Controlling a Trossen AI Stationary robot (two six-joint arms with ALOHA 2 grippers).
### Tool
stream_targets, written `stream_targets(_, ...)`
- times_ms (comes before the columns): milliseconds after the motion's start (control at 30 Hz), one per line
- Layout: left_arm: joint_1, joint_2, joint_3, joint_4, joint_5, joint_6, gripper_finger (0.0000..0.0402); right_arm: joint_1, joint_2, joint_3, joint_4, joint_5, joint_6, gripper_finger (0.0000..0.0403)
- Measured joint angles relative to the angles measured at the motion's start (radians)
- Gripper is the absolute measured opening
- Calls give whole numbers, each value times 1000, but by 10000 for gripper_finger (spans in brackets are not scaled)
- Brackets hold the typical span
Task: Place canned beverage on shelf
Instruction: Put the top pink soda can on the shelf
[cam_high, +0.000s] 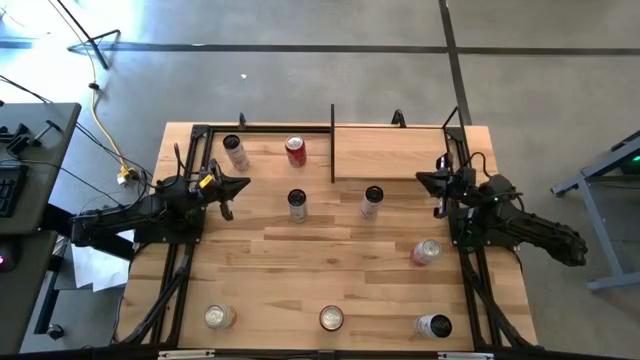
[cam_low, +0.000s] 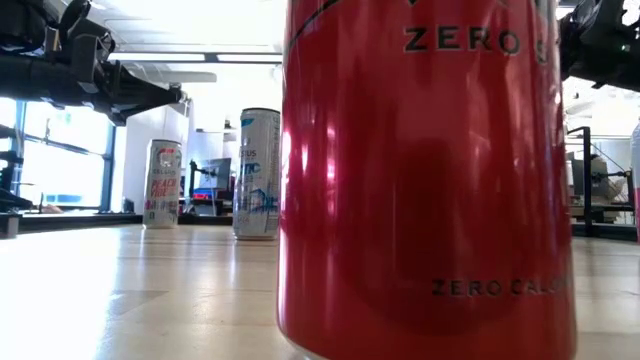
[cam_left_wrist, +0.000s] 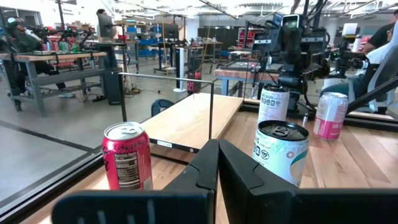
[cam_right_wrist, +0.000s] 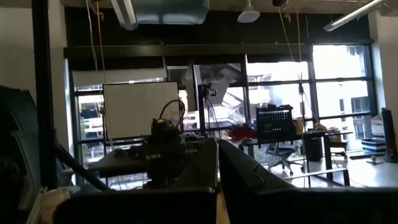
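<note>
While both grippers, left (cam_high: 233, 186) and right (cam_high: 428, 181), hover narrow and empty, reaching could topple crowded cans (cam_high: 297, 204) before the shelf (cam_high: 390, 150).

Big red can (cam_low: 425, 180) close to the low camera: "ZERO" at its 12 o'clock edge (the word after starts with S, rest cut off), "ZERO CALO…" low toward 5 o'clock. Red can (cam_left_wrist: 127, 157) in left wrist view shows its nutrition facts panel, small "Coke" lettering above. Other cans' print too small.
</note>
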Motion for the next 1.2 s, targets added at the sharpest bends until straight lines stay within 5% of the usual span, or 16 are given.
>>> stream_targets(233,0,0,0,0,0,0,3,0,77,138,-147,39,-59,0)
stream_targets(500,0,0,0,0,0,0,3,0,306,337,-344,29,-134,11)
stream_targets(967,0,0,0,0,0,0,3,5,781,787,-794,21,-76,225)
stream_targets(1200,0,0,0,0,0,0,3,72,996,1041,-993,54,-105,264)
